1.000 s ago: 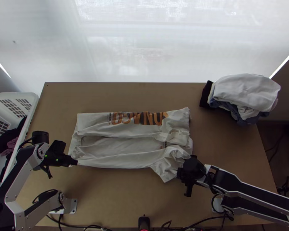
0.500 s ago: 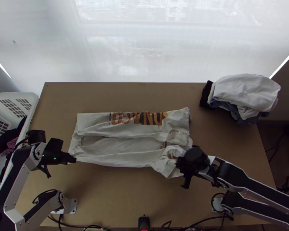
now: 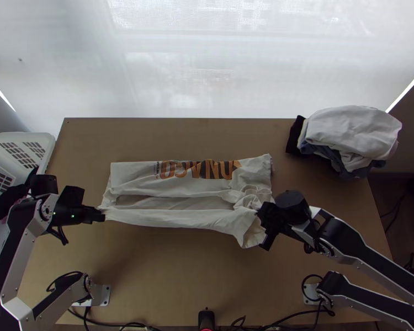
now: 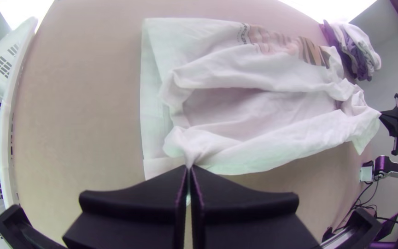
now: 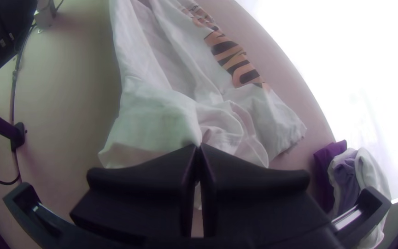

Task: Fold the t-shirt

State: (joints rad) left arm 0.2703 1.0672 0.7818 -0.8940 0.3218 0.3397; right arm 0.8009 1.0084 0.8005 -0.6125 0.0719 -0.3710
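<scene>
The t-shirt [image 3: 146,185] lies on the wooden desk [image 3: 179,276] in a long, partly folded band running from left to right, with its orange and dark print [image 3: 198,169] along the far side. A shallow trough runs lengthwise between the far part and the near edge, and the cloth is bunched and wrinkled toward the right end.

The left gripper [image 3: 101,214] is at the near left corner of the t-shirt. Its fingertips are brought together, with a gathered pinch of the t-shirt's cloth between them, as the left wrist view shows. Just beside that pinch, a flat layer of the t-shirt lies along its left end.

The right gripper [image 3: 261,215] is at the near part of the t-shirt's right end. Its fingers also meet at the tips, closed on a fold of the t-shirt; a loose flap of cloth hangs toward the near side, just beside this gripper.

Beyond the t-shirt's right end, well apart from it and toward the far side, sits a heap of clothes [image 3: 350,129], white on top with blue and black below. A white basket [image 3: 46,146] stands to the left of the t-shirt, with dark clothing [image 3: 7,199] inside.
</scene>
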